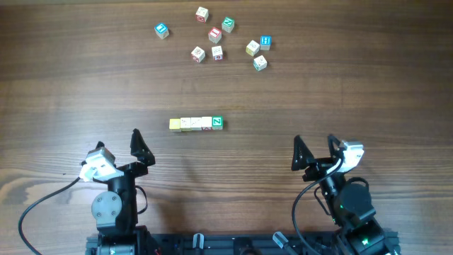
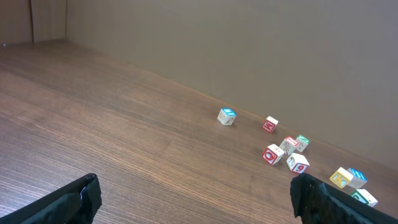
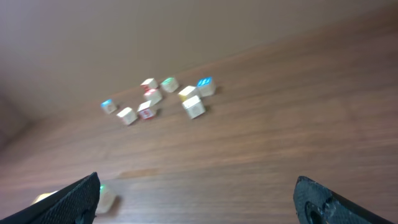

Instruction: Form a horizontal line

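The horizontal line (image 1: 196,124) is a straight row of small letter cubes in the middle of the table: a yellowish cube at its left end, pale cream cubes in between, a green-faced cube (image 1: 217,122) at its right end. My left gripper (image 1: 120,145) is open and empty, near the front left, to the left of the row. My right gripper (image 1: 315,150) is open and empty, near the front right. In the right wrist view (image 3: 196,199) the row's end shows blurred by the left finger (image 3: 106,199). The row is out of the left wrist view (image 2: 196,199).
A loose cluster of cubes lies at the far side: a blue-faced cube (image 1: 162,30), another blue-faced cube (image 1: 265,42), a red-faced cube (image 1: 215,34), a green-faced one (image 1: 228,25) and several pale ones (image 1: 198,54). The cluster shows in both wrist views (image 2: 273,154) (image 3: 149,102).
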Controlling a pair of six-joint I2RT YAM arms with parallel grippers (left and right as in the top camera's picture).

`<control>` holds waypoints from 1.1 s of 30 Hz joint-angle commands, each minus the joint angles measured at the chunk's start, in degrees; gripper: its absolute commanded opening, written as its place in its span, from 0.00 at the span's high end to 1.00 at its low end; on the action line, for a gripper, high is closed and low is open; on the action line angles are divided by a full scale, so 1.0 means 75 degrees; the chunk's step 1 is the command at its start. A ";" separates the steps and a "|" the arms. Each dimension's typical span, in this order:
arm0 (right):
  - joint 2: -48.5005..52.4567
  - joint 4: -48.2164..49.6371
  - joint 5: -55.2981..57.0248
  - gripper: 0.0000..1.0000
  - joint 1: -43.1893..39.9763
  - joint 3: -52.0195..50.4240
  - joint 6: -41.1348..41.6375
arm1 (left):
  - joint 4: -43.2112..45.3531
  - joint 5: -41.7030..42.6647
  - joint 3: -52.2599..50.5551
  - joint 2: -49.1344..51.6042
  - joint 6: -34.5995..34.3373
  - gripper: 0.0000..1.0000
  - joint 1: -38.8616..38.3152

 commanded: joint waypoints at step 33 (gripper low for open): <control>-0.1547 -0.0067 -0.1320 0.00 -0.0012 -0.0003 -0.4552 | -0.0026 -0.0128 -0.0006 -0.0017 0.0152 0.00 -0.0020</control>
